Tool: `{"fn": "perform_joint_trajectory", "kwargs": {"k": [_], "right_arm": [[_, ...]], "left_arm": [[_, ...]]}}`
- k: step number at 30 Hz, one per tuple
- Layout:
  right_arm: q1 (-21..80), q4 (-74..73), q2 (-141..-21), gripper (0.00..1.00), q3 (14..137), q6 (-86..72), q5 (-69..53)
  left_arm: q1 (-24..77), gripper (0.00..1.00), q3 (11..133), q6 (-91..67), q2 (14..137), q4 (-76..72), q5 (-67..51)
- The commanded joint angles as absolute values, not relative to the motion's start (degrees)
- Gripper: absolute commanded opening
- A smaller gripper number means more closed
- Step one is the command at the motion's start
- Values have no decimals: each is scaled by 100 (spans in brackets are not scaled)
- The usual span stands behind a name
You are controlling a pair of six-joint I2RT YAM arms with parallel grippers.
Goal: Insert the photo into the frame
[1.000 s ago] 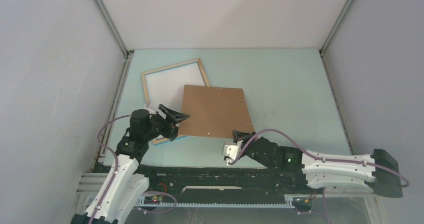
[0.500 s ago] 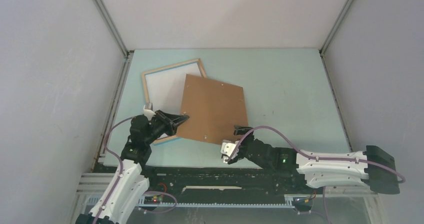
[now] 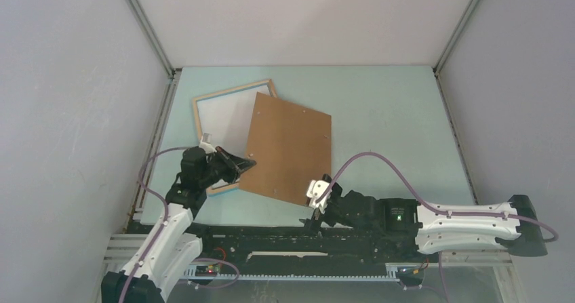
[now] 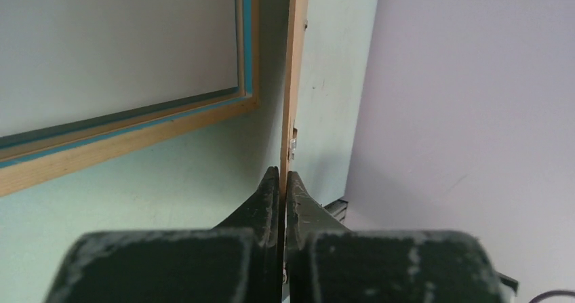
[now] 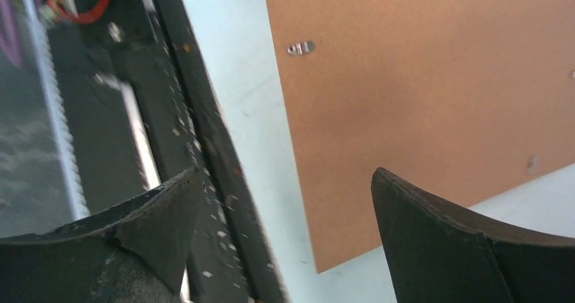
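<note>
The thin rectangular picture frame (image 3: 232, 90) of light wood with a teal-blue inner lip lies flat on the pale green table (image 3: 393, 127). Its near corner is just beside the left jaws, on their left in the left wrist view (image 4: 135, 137). Inside its rim lies what we take for the thin rectangular paper photo (image 3: 224, 116), plain white side up. No printed side shows, so we cannot be sure. If that reading holds, the main step is done and we are at closing up. The flat brown rectangular backing board (image 3: 288, 147) overlaps the frame's right-hand side but covers only part of the opening. The left gripper (image 3: 245, 160) has its jaws pinched almost together on the board's left edge. From the wrist, we see the board edge-on, running straight away from between the fingertips (image 4: 271, 181) and apparently tipped up off the table. The right gripper (image 3: 316, 198) stands with its jaws spread wide and nothing in them. The board's near corner lies just beyond and between them, apart from both fingers as far as we can see. A small metal tab (image 5: 300, 47) sits on the board ahead of these jaws. What remains, in our judgement, is to swing the board over the white sheet, seat it within the rim and secure it.
</note>
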State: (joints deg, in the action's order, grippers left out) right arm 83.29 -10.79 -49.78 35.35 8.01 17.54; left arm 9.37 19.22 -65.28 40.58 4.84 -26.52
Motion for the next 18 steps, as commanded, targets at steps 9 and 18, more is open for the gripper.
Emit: {"fn": "perform_joint_trajectory", "kwargs": {"k": [9,18], "right_arm": [[4973,-959,-5357,100,3811,-4101,284],[2926,698,-6574,97,2638,-5223,-2680]], "left_arm": [[871,0,2949,-5018,4052,1757,-1549],[856,0,2243,-5732,3538,1535,-899]]}}
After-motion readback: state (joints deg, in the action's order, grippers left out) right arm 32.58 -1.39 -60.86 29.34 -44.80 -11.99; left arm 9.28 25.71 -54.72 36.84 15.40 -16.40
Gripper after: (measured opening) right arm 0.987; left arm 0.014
